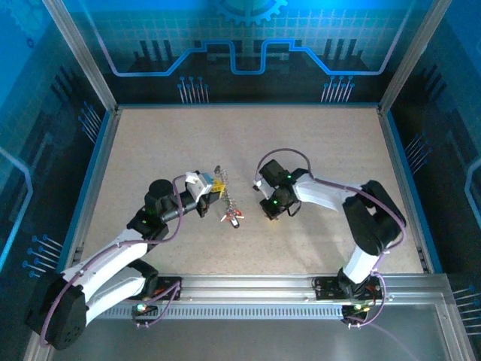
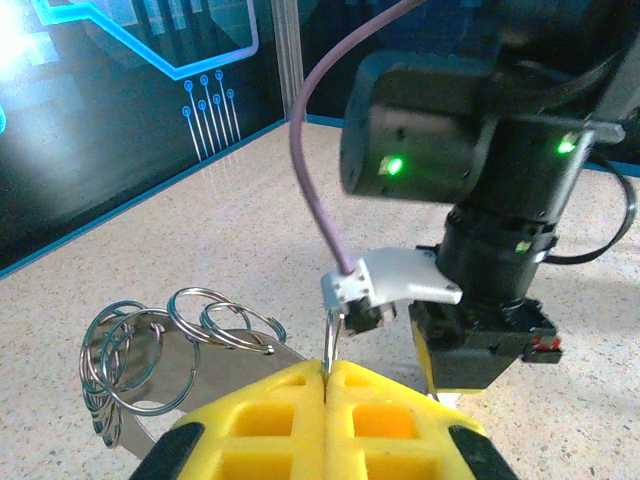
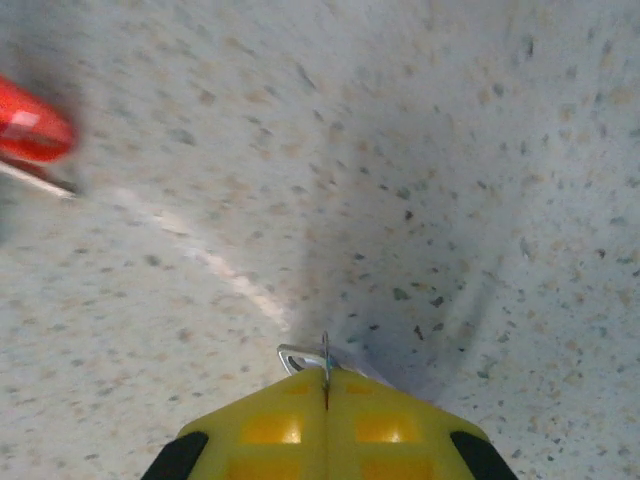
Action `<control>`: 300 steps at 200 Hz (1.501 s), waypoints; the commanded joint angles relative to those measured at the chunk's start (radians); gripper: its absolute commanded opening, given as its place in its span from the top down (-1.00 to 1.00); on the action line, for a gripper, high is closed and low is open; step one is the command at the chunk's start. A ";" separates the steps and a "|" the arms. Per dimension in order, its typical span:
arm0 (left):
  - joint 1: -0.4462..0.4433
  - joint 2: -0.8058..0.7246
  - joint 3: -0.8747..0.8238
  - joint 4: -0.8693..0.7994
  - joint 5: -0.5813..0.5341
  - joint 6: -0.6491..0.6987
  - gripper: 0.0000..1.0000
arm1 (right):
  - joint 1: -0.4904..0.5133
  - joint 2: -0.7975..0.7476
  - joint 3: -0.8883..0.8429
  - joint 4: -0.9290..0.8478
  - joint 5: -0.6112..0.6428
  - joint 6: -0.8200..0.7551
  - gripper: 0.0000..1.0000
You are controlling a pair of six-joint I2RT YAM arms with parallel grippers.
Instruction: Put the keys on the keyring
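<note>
Left claw pinches keyring near right claw; table open to every edge.

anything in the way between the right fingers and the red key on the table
Nothing visible does. In the right wrist view, bare speckled table lies between the right gripper and the red key, up and to its left. Its fingers are shut on a small wire loop.

— What sits at the bottom edge?
— The right gripper. Its yellow pads are pressed together, and a thin silvery wire loop is pinched at their seam, close over the speckled tabletop.
— And at upper left?
— A blurred red key head at the frame's edge, well apart from the pads.
</note>
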 commanded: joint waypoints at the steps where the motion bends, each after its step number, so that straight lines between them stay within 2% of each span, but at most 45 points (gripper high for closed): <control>1: -0.004 -0.009 0.005 0.019 0.008 0.000 1.00 | 0.019 -0.142 -0.055 0.146 -0.081 -0.084 1.00; 50: -0.008 0.021 0.031 -0.027 0.042 0.029 1.00 | 0.059 -0.367 -0.173 0.332 -0.208 -0.162 1.00; 85: -0.016 0.020 0.020 -0.021 0.081 0.052 1.00 | 0.058 -0.400 -0.139 0.318 -0.305 -0.190 1.00; 137: -0.062 0.059 0.039 -0.067 0.101 0.125 1.00 | 0.062 -0.402 -0.042 0.262 -0.366 -0.189 1.00; 191: -0.076 0.064 0.045 -0.067 0.084 0.131 1.00 | 0.084 -0.360 0.012 0.229 -0.376 -0.173 1.00; 300: -0.081 0.027 0.014 -0.013 0.053 0.128 1.00 | 0.126 -0.332 0.050 0.105 -0.278 -0.251 1.00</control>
